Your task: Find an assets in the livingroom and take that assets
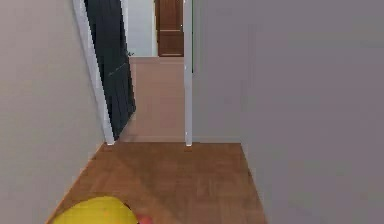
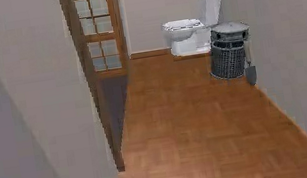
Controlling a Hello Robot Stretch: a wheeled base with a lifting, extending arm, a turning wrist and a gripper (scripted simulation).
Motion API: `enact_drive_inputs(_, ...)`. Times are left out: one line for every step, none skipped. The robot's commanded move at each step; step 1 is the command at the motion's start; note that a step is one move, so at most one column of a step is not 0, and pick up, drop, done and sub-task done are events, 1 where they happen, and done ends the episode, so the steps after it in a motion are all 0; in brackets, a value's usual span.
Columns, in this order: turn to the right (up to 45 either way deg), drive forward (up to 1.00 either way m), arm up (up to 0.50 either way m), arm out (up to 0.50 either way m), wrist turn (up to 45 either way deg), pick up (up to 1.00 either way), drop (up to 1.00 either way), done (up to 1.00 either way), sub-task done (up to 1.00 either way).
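One dark door (image 1: 110, 65) stands open ahead, one brown door (image 1: 171, 27) beyond it, one yellow rounded object (image 1: 95, 213) at the bottom edge. Arm side: one white toilet (image 2: 193, 28), one grey bin (image 2: 228, 54) just beside it. I cannot tell the claw's state, nor locate the task's thing.

The walls (image 1: 300, 90) are pale grey. The floor (image 1: 180, 180) is brown wood with thin plank lines. Past the doorway it is a lighter tan. The open door (image 1: 112, 65) is very dark, almost black. Its frame (image 1: 187, 70) is white. The far door (image 1: 171, 27) is reddish brown. A blob (image 1: 95, 213) is bright yellow, with a small pink-red spot (image 1: 147, 219) by it. The glass door (image 2: 94, 40) is brown with pale panes in a grid. The toilet (image 2: 192, 33) is white. The bin (image 2: 229, 53) is dark grey with a criss-cross mesh.
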Motion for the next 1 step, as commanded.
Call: enact_drive_inputs(0.0,0.90,0.00,0.00,0.0,0.00,0.00,0.00,0.00)
